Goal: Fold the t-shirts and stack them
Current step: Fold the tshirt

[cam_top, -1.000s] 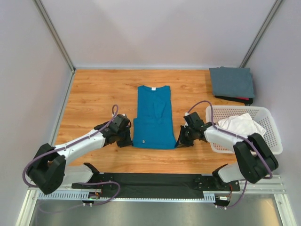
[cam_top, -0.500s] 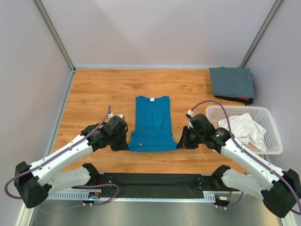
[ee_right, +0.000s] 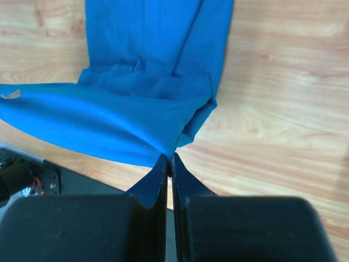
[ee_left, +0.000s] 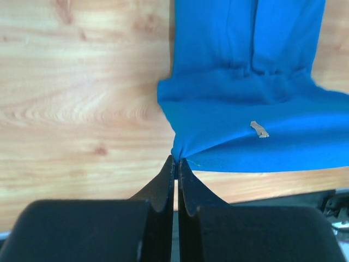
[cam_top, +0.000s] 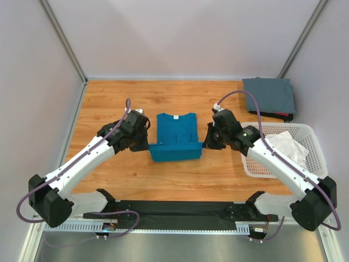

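Teal cloth, limp and light, sags between two pincers: the left gripper (ee_left: 175,159) is pinched tight on the hem's left corner, the teal t-shirt (cam_top: 175,136) lies mid-way across the wooden table (cam_top: 109,103) with its hem raised over its body, and the right gripper (ee_right: 169,158) is clamped on the other corner (corners look the right hold; taken mid-edge it would likely droop and bunch). Farther right, a grey t-shirt (cam_top: 268,95) sits folded.

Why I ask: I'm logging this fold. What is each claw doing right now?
Left claw: closed, pinching one hem corner of the teal t-shirt.
Right claw: closed, pinching the other hem corner of the same shirt.
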`<state>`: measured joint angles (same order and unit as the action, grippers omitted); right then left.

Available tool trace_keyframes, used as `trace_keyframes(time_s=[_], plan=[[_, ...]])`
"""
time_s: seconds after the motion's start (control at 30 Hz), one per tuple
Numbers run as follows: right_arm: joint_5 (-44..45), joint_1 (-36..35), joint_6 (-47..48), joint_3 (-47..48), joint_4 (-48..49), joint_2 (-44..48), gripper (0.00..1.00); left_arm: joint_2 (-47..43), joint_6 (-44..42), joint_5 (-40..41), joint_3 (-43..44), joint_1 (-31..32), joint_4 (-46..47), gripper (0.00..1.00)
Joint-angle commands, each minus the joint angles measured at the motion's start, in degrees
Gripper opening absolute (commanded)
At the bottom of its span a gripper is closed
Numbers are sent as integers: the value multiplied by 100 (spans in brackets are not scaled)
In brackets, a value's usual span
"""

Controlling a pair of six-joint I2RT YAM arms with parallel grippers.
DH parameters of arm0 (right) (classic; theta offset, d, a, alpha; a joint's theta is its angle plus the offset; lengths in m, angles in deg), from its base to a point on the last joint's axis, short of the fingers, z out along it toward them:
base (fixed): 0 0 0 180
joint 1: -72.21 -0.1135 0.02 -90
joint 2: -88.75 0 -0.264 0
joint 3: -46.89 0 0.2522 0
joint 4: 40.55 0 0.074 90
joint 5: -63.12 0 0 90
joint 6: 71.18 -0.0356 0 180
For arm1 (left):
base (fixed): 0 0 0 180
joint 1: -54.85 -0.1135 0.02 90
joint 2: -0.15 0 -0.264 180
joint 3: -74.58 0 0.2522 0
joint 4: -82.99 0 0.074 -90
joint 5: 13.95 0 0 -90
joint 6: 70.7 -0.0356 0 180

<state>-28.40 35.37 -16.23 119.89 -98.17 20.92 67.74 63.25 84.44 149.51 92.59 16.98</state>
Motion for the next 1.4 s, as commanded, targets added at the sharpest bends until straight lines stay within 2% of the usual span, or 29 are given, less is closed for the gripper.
trace_keyframes(time_s=[0.0,0.13,0.57,0.87,1.37], plan=[[617,203,332,490,79,-326,0,218,-535,173,395,-222,188,0],[794,370,411,886,245,-643,0,465,-650,67,676,-416,399,0],[521,810,499,1203,1125,-1609,1,1247,-756,-302,862,-934,1208,0],[731,950,349,1423,1845,-1996,0,1634,-765,-267,1143,-1119,1524,0],[548,1337,552,2327,2083,-3375,1,2740,-852,-443,1661,-1523,1946,0]])
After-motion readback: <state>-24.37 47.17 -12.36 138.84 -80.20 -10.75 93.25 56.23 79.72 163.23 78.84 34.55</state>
